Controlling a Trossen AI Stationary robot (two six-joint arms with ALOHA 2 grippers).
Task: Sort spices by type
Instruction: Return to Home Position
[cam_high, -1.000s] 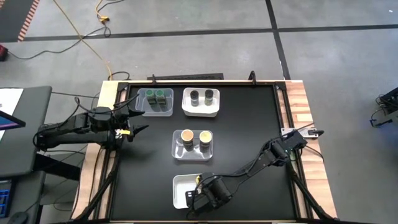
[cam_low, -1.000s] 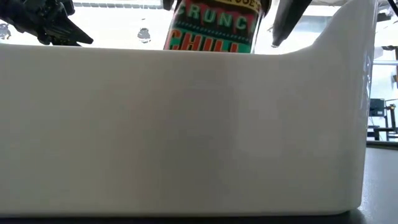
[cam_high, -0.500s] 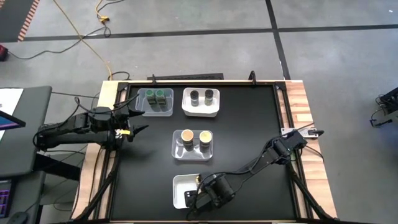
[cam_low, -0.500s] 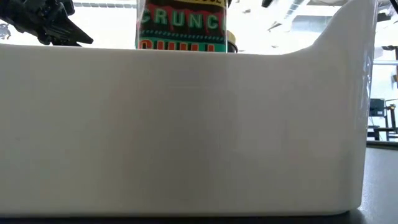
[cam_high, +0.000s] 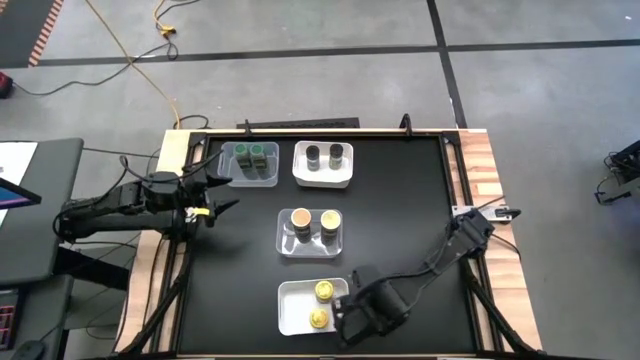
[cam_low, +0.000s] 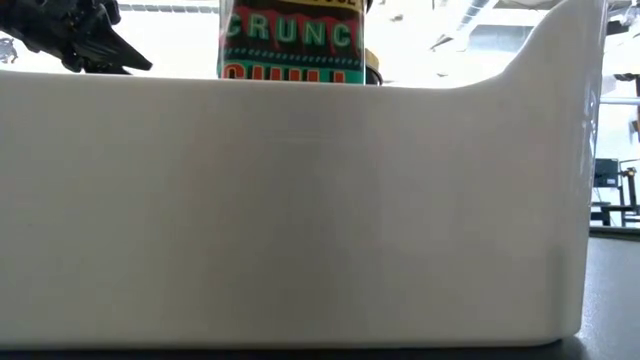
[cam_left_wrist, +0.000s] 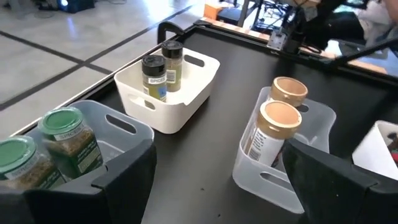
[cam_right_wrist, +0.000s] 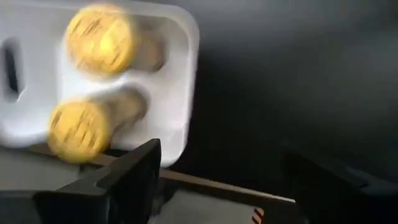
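My right gripper (cam_right_wrist: 217, 180), wide open and empty, has backed off the white rectangular plastic tray (cam_high: 290, 303) beside it. Both yellow-lidded cylindrical jars (cam_high: 323, 291) stand inside. I judge sorting finished. Left gripper (cam_high: 228, 192) idles open.

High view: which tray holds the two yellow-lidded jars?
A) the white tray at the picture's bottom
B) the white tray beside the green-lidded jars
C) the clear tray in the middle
A: both yellow-lidded jars stand inside the bottom white tray; the middle clear tray holds tan-lidded jars.
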